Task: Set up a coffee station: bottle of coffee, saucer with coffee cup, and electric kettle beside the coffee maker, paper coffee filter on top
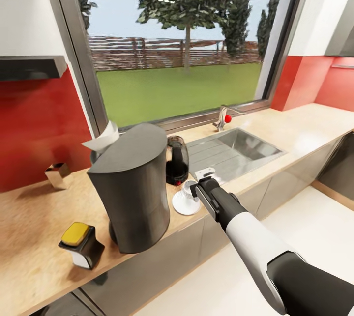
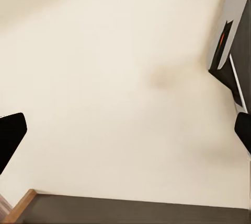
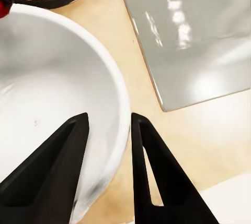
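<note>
Right gripper (image 3: 107,156) is over the coffee cup (image 3: 57,93), its 2 fingers straddling the cup's white rim, 1 inside and 1 outside, pinching it. The cup is held above the saucer (image 1: 183,204), just beside the coffee maker (image 1: 132,186) on the countertop (image 1: 29,237). The electric kettle (image 1: 177,159) stands just behind the saucer. The paper coffee filter (image 1: 102,140) rests atop the coffee maker. Left gripper (image 2: 125,130) is spread wide above pale floor.

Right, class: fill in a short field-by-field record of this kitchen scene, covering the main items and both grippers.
coffee maker: upright on countertop
paper coffee filter: on top of coffee maker
electric kettle: beside coffee maker, by sink
coffee cup: held above saucer
right gripper: fingers astride cup's rim
left gripper: open, over floor
</note>
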Available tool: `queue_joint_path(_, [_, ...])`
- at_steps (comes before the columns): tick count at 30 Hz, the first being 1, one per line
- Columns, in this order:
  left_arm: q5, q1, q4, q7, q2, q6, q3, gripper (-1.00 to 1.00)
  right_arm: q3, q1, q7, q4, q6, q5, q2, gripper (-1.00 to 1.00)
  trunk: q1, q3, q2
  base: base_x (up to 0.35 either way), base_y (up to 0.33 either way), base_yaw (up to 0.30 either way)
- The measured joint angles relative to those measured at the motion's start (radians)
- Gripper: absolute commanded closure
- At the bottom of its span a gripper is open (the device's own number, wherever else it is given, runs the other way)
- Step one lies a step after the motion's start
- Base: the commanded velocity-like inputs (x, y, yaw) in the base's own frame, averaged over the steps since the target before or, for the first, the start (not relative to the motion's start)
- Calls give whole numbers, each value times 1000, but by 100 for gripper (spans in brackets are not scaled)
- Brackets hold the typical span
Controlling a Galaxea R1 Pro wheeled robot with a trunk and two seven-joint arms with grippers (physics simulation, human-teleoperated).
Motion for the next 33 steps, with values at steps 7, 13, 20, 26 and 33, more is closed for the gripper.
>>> queue_joint_path(7, [2, 0, 0, 0, 1, 0, 0, -100, -1, 1, 3, 1, 0, 1, 0, 100, 0, 0, 0, 0, 0, 80])
queue_joint_path(13, [4, 0, 0, 1, 1, 0, 1, -100, -1, 1, 6, 18, -1, 1, 0, 100, 0, 0, 0, 0, 0, 4])
queue_joint_path(20, [5, 0, 0, 2, 1, 0, 2, -100, -1, 1, 6, 52, -1, 1, 0, 100, 0, 0, 0, 0, 0, 0])
queue_joint_path(26, [5, 0, 0, 3, 1, 0, 1, -100, 0, 1, 6, 60, -3, 3, 0, 100, 0, 0, 0, 0, 0, 0])
queue_joint_path(33, [6, 0, 1, 2, 1, 0, 2, -100, 2, 1, 5, 60, -4, 2, 0, 100, 0, 0, 0, 0, 0, 0])
